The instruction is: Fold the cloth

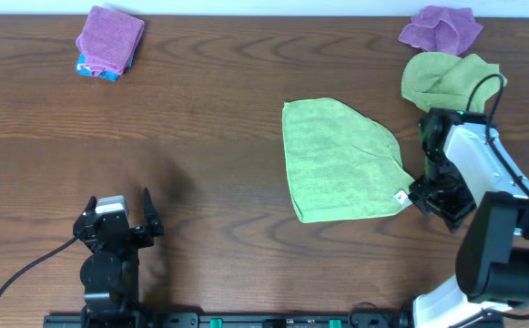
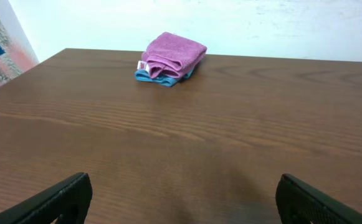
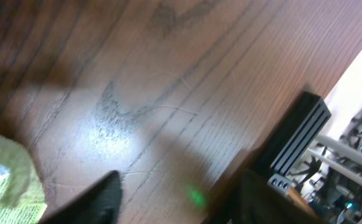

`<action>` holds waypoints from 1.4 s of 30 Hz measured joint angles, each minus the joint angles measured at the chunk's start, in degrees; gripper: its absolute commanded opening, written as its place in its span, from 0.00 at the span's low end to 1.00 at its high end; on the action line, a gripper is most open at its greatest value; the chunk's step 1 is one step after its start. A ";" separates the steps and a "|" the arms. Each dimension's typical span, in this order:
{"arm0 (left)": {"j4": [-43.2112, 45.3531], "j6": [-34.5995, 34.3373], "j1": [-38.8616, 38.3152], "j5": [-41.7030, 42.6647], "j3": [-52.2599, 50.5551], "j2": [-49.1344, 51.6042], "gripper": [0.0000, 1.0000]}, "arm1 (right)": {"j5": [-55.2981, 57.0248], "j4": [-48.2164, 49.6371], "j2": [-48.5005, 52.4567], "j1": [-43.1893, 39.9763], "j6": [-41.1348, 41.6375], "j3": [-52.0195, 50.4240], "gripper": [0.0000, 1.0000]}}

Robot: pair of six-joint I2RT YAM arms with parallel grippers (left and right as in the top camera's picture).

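Right pincer (image 3: 179, 196) released beside green cloth (image 1: 337, 159) corner; left pincer (image 1: 119, 204) released; purple stack (image 1: 110, 40) far corner.

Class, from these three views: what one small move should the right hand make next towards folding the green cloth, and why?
Probably ease the right hand leftwards onto the tagged corner of the green cloth and close on it. The cloth lies spread out; the hand sits just beside that corner, fingers apart and empty; the left hand rests far off.
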 measured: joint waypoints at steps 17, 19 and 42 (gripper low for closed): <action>0.00 0.00 0.00 0.02 0.00 0.00 0.95 | -5.68 23.54 -17.03 6.51 -20.52 0.52 0.63; 0.00 0.00 0.00 0.00 0.00 0.00 0.95 | -6.49 24.83 -19.17 7.34 -22.56 0.61 0.63; 0.50 -5.05 0.00 16.65 -0.11 0.00 0.95 | -16.28 21.73 -26.69 9.62 -38.53 0.66 0.97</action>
